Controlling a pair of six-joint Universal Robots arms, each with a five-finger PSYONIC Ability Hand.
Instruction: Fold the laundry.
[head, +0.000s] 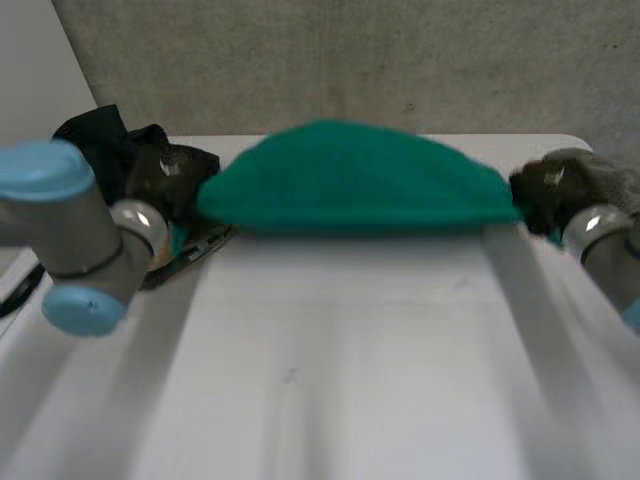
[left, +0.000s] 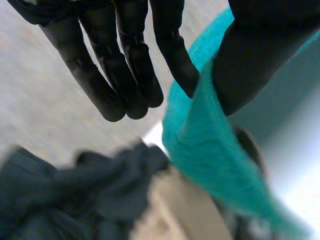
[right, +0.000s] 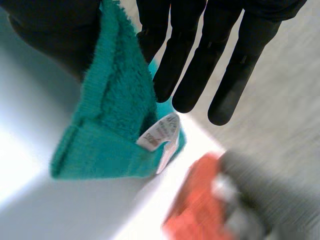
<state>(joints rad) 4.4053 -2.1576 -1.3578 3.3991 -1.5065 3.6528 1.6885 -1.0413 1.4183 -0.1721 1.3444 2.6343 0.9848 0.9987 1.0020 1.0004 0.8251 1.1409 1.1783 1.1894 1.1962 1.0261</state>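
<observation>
White table (head: 330, 380) near; green towel (head: 360, 185) held taut over its far side.
Left hand (left: 125, 65) and right hand (right: 195, 65) each pinch one end, thumb against finger, likely to spread it flat.

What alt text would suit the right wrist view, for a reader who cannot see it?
The robot's right hand pinches a corner of a teal towel between thumb and finger, its other fingers straight. A white care label hangs at that corner above the white table, with a blurred red item past the fingertips.
</observation>
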